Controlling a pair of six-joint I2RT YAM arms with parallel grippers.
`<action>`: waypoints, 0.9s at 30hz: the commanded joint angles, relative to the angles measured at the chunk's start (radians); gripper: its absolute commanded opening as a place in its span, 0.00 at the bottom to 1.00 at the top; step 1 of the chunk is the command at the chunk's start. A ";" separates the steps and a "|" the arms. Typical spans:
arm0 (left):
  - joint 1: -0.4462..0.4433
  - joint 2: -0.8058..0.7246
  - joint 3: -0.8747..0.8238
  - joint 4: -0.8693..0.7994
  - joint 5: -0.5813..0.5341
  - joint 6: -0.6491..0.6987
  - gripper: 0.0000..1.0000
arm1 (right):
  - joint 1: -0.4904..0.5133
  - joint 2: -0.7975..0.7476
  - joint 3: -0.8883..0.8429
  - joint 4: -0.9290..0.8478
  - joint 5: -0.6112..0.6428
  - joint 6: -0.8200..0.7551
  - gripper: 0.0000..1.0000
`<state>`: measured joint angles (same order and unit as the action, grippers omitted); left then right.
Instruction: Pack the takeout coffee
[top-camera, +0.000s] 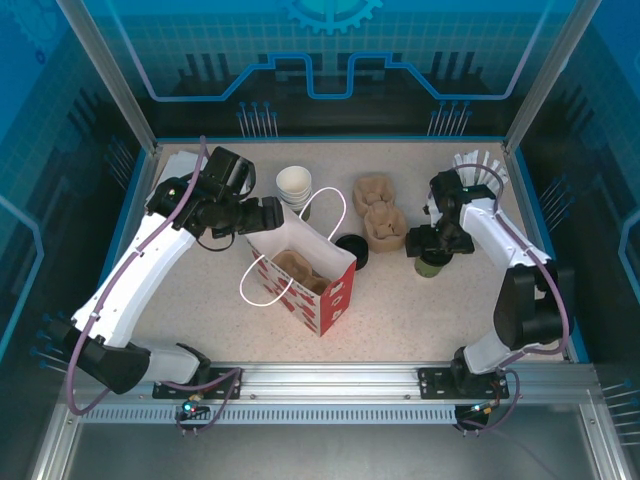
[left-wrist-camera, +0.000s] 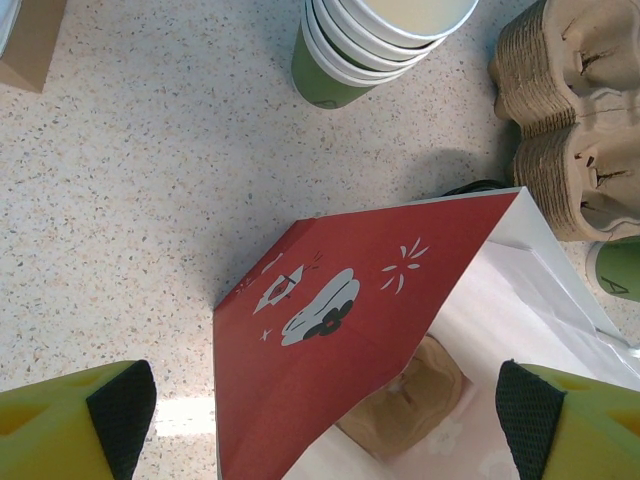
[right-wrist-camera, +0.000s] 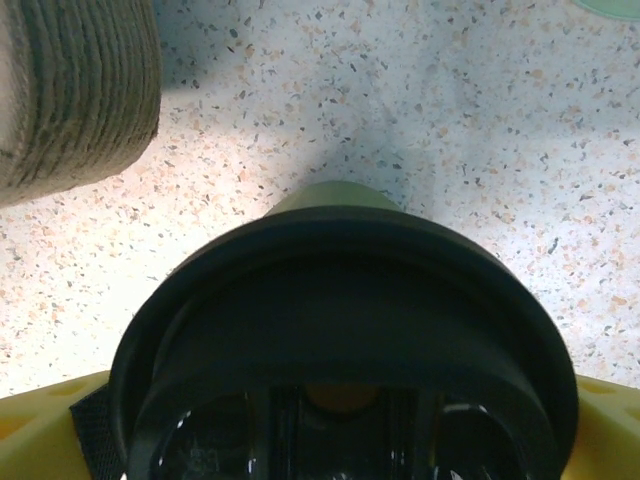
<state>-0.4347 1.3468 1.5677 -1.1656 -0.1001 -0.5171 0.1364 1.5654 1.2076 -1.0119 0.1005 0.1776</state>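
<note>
Now | left claw (top-camera: 266, 215) is hanging wide open and empty over the gift bag (top-camera: 322, 292) | takeout coffee (right-wrist-camera: 340, 300) is standing upright on the desk (top-camera: 420, 320) at right, lid up, long axis vertical | right claw (right-wrist-camera: 335, 440) is straddling it, spread wide.

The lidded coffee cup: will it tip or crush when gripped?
The coffee cup looks like paper, so a hard squeeze probably dents it. Its black lid is wider than the body, so it may tip if pushed high.
</note>
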 joint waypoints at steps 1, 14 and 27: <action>0.008 -0.018 -0.009 -0.022 -0.010 0.023 0.91 | -0.017 0.024 -0.008 0.019 -0.018 -0.014 1.00; 0.025 -0.021 -0.025 -0.009 0.010 0.021 0.87 | -0.017 -0.021 0.011 -0.052 0.002 -0.020 0.85; 0.084 -0.023 -0.075 0.060 0.156 0.080 0.83 | 0.049 -0.249 0.245 -0.361 -0.031 0.011 0.80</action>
<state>-0.3614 1.3415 1.5112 -1.1339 -0.0086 -0.4763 0.1543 1.3720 1.3712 -1.2446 0.0971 0.1650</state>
